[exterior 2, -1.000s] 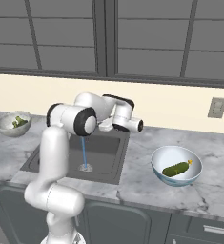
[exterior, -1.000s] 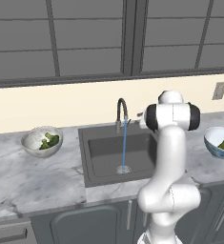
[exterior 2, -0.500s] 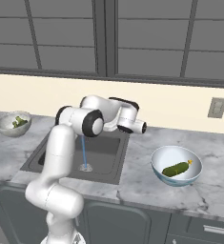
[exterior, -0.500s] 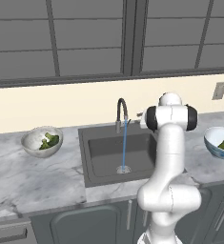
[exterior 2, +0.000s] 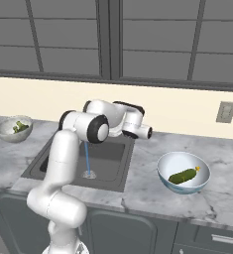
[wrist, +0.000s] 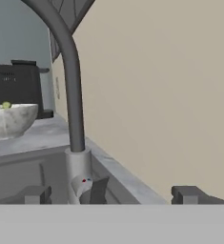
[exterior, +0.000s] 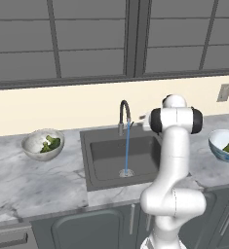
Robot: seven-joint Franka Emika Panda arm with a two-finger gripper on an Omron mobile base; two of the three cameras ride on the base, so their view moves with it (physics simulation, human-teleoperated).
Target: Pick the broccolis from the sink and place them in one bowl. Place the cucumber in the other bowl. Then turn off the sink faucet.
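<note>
The sorting part looks finished. The 2 broccolis (exterior: 49, 143) sit in the grey-white speckled bowl (exterior: 32, 151) on the table (exterior: 18, 189) to the left of the sink (exterior: 104, 168), and the cucumber (exterior 2: 182, 175) lies in the blue-rimmed bowl (exterior 2: 165, 178) on the right. I see nothing green left in the basin; only the drain and the water show there.

What remains is the faucet (exterior: 124, 113). Water is running from its spout in a thin blue stream (exterior: 126, 148) down to the drain, so that last step is not done.

My tool (wrist: 111, 194) is open wide and holds nothing. In the hand view its 2 finger tips (wrist: 36, 194) stand well apart at the bottom, with the base of the faucet and its small lever (wrist: 98, 189) between them, close ahead. The gooseneck rises straight up from there against the cream wall. From the base views my forearm reaches across behind the sink, with the hand near the foot of the faucet.

I judge the task about 2 thirds through: both vegetables placed, only the lever to push. Whether a finger already touches the lever I cannot tell.
</note>
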